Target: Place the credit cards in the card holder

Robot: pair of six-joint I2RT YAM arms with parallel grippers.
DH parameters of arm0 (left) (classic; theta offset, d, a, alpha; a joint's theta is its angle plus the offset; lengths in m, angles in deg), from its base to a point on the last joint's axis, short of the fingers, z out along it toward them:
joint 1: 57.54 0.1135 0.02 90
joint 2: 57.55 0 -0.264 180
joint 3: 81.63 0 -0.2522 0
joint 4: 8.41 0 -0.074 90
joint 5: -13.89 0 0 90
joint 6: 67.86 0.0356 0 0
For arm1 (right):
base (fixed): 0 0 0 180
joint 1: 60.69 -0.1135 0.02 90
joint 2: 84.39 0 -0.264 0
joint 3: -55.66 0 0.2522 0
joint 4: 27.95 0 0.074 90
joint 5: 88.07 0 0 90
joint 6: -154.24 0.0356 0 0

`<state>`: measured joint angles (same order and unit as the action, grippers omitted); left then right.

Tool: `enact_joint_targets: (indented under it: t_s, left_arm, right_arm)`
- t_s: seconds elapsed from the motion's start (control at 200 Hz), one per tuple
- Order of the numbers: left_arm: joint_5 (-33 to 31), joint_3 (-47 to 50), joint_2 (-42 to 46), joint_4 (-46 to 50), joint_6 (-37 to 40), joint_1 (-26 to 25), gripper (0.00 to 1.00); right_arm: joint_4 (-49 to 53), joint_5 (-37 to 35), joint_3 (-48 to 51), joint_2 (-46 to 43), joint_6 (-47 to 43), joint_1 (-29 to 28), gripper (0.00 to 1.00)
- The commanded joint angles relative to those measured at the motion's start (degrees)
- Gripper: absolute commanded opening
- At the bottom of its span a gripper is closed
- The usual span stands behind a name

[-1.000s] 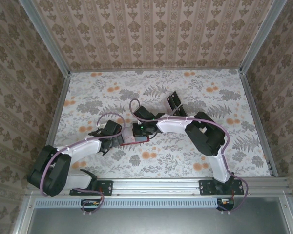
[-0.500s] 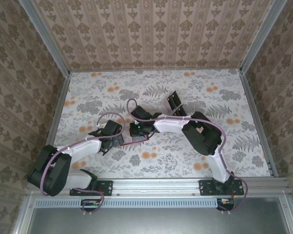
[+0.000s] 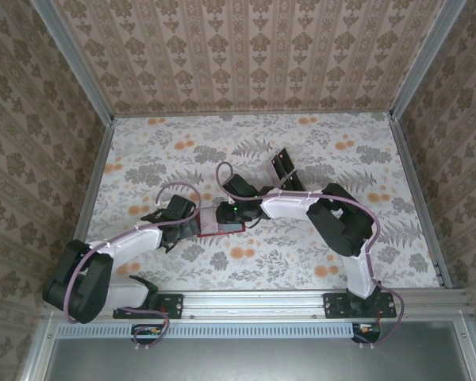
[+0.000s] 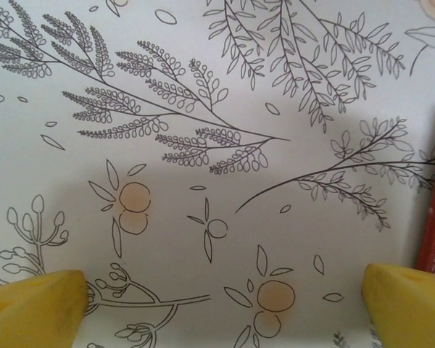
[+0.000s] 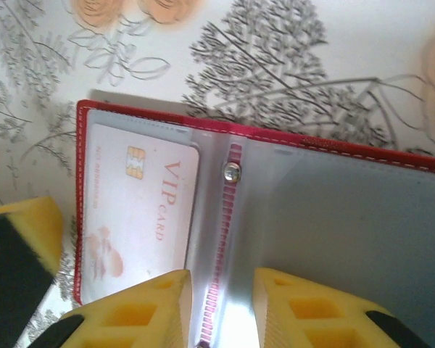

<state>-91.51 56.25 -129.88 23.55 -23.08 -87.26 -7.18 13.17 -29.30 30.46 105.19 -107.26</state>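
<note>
The card holder (image 5: 333, 196) is lying spread flat on the floral table cover (image 5: 290, 65), taking up the middle and right of the right wrist view, its red border running round pale inner pockets. A credit card (image 5: 141, 217), pinkish-white, lettered VIP CARD, with a gold chip near its top, is sitting in the left-hand pocket, in the left half of that frame. A small metal snap (image 5: 233, 171) is glinting on the red centre strip. The right gripper (image 5: 221, 312) is hanging at the bottom edge, its two yellow fingers parted by just a narrow gap that is lining up with that strip, and nothing is showing pinched between them. Over in the left wrist view, the left gripper (image 4: 221, 308) is standing spread wide, one yellow fingertip in each bottom corner with bare patterned cover between them, and the holder's red edge is peeking in at the right side, just above the right-hand tip. From above, both arms are meeting near centre frame over the red holder, and a clear tray (image 3: 284, 168) with dark rectangles is lying to its upper right, apart.
</note>
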Motion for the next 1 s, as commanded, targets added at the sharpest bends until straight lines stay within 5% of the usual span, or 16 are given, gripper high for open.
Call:
enact_joint_targets:
  t_s: [0.0, 0.32, 0.995]
  left_arm:
    - [5.9, 0.4, 2.0, -2.2, 1.7, 1.2, 1.00]
    - [6.5, -0.8, 7.0, 1.5, 3.3, 3.3, 1.00]
    - [4.9, -0.5, 2.7, 1.8, 2.3, 3.3, 1.00]
  right_arm:
    - [-1.4, 1.0, 3.0, -1.2, 1.3, 0.7, 0.28]
    - [-3.7, 2.0, 5.5, -4.2, 1.6, 0.7, 0.19]
    - [-0.2, 2.8, -1.9, 0.9, 0.0, -0.6, 0.10]
